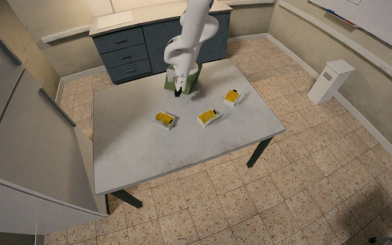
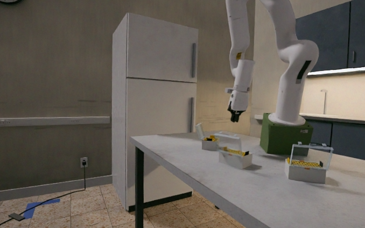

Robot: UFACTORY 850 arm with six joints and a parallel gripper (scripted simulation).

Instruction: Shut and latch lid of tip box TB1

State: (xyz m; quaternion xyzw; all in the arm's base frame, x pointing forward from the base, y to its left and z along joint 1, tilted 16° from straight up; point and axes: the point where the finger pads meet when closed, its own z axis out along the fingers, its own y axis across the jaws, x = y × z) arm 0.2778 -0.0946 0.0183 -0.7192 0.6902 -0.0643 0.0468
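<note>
You have three tip boxes on the bench (image 1: 136, 158), all with yellow racks showing and clear lids raised: one at the left (image 1: 165, 120), one in the middle (image 1: 207, 117), one at the right (image 1: 231, 97); no label is legible, so you cannot tell which is TB1. One arm stands on one green base (image 2: 277, 141); its upper links are cut off at the frame top in both views. Its gripper (image 2: 235, 116) hangs well above the bench, apart from every box, fingers drawn nearly together on nothing.
</note>
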